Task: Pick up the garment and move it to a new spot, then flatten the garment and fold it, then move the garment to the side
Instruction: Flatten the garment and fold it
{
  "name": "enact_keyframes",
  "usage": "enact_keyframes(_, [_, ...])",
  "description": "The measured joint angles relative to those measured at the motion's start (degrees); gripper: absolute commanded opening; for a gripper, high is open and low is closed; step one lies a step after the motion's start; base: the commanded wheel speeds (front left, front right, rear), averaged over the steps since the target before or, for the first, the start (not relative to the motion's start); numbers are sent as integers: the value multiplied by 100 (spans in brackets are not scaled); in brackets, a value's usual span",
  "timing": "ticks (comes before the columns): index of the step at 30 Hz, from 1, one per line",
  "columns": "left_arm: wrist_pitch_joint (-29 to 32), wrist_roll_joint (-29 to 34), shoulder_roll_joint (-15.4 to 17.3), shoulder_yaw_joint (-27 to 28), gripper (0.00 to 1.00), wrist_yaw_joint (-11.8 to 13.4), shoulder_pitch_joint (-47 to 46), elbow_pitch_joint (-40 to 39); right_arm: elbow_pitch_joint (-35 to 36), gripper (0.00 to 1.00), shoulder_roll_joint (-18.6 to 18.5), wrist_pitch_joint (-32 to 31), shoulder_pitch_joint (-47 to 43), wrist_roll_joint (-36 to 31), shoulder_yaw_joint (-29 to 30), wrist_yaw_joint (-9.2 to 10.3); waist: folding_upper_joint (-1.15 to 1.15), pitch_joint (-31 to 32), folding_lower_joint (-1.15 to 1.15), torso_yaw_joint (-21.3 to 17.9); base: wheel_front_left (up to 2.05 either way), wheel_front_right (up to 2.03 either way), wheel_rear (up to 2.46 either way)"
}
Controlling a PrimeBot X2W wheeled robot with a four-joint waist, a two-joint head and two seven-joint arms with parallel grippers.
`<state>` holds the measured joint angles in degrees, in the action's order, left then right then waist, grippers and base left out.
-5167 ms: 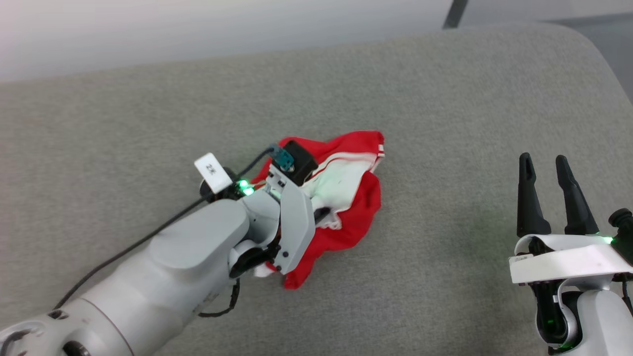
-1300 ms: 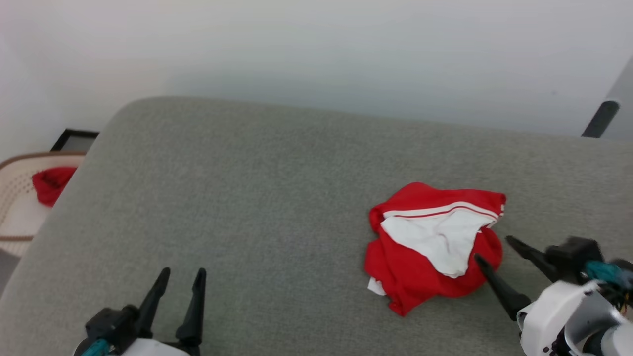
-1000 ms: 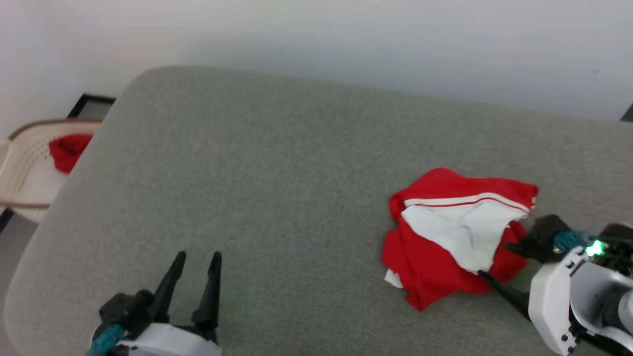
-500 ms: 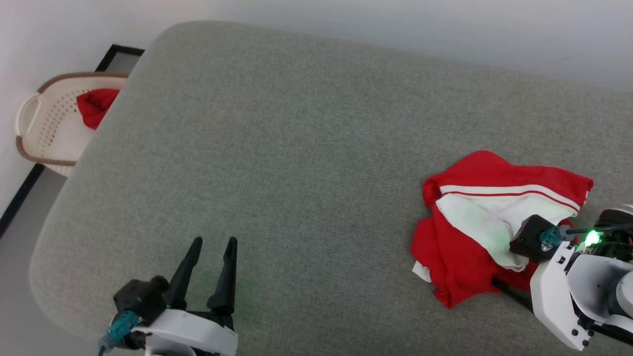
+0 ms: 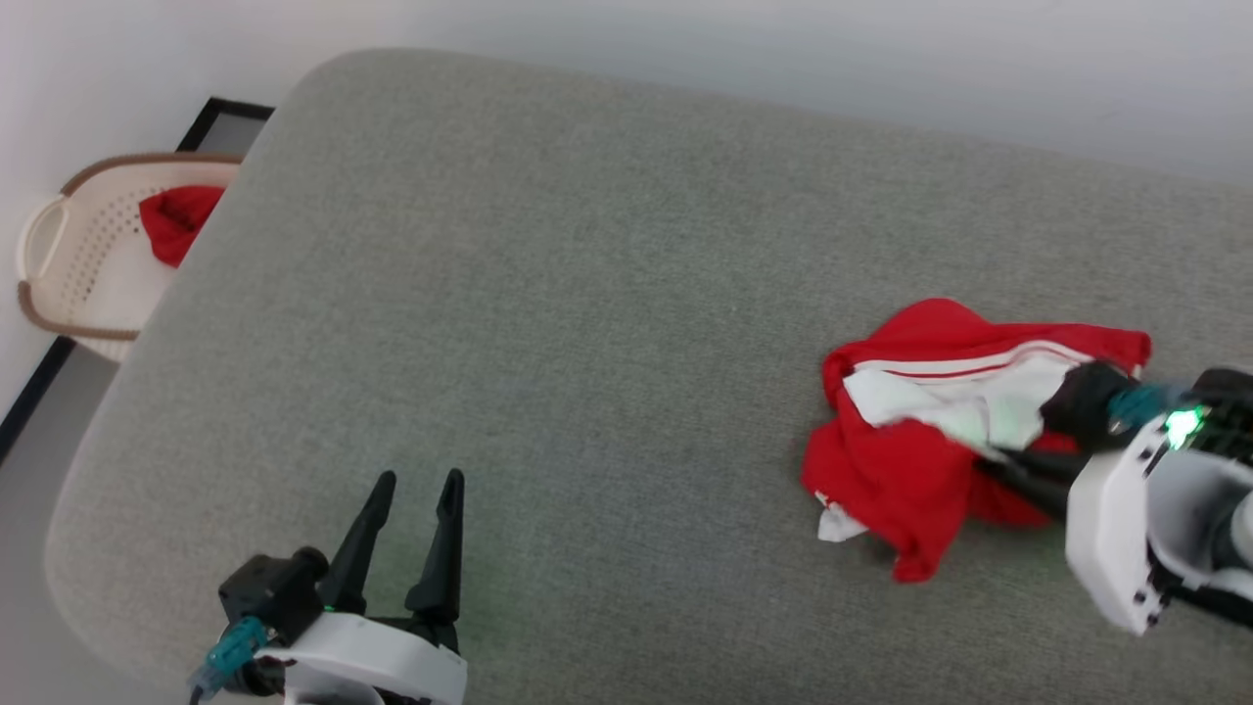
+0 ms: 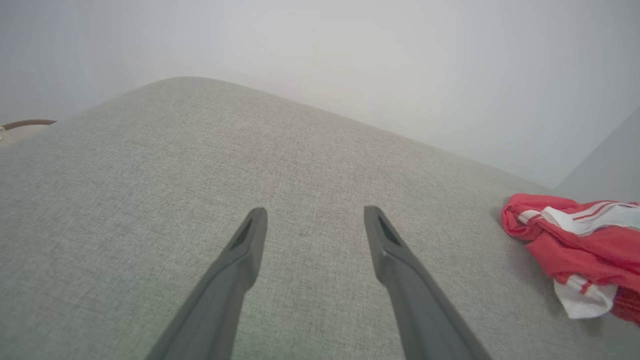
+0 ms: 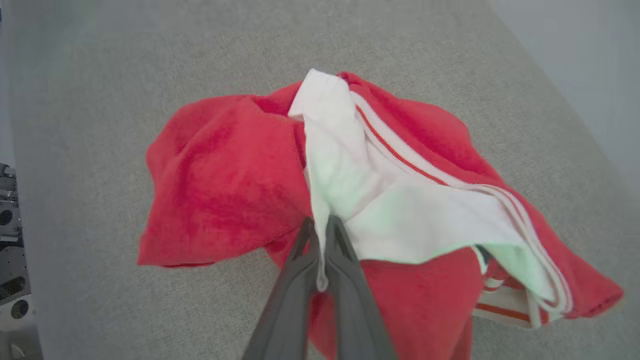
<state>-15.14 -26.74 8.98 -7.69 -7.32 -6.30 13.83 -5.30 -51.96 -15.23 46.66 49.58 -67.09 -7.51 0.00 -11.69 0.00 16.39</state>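
Note:
The garment [image 5: 920, 460] is a crumpled red shirt with a white panel and red-white striped trim, lying at the right of the grey cushion; it also shows in the left wrist view [image 6: 580, 240] and the right wrist view [image 7: 225, 185]. My right gripper [image 7: 320, 225] is shut on a fold of its white cloth, and part of the garment is lifted off the cushion. In the head view the right gripper [image 5: 1008, 465] reaches in from the right edge. My left gripper [image 5: 411, 485] stands open near the cushion's front left, holding nothing, far from the garment.
The grey cushion [image 5: 548, 313] has a rounded corner at the far left and a front edge near my left gripper. A cream perforated basket [image 5: 69, 264] with a red cloth [image 5: 174, 220] in it sits on the floor beyond the left edge. A pale wall runs behind.
My right gripper has shut on the garment's white fold and pulled it up, so the cloth has bunched and shifted. The head camera has panned. The left gripper has opened.

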Motion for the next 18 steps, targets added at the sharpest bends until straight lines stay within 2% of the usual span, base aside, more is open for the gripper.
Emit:
enact_keyframes(4, [0, -3, 15, 16, 100, 0, 51, -1, -151, 0, -9, 280, 13, 481, 537, 0, 0, 83, 0, -97, 0, 0, 0])
enact_keyframes(9, [0, -12, 29, -3, 100, 0, 60, -10, -823, 0, 48, 725, -138, 1143, 1541, 0, 0, 168, 0, -218, 0, 0, 0])
enact_keyframes(12, [0, -20, 38, -29, 100, -1, 60, -19, -1558, 0, 222, 1083, -384, 1557, 2252, 0, 0, 198, 0, -265, 0, 0, 0])
enact_keyframes(18, [0, -56, 67, -71, 100, -1, 81, -31, -3953, 0, 979, 1674, -777, 2321, 3639, 4, 0, 223, 0, -284, 0, 0, 0])
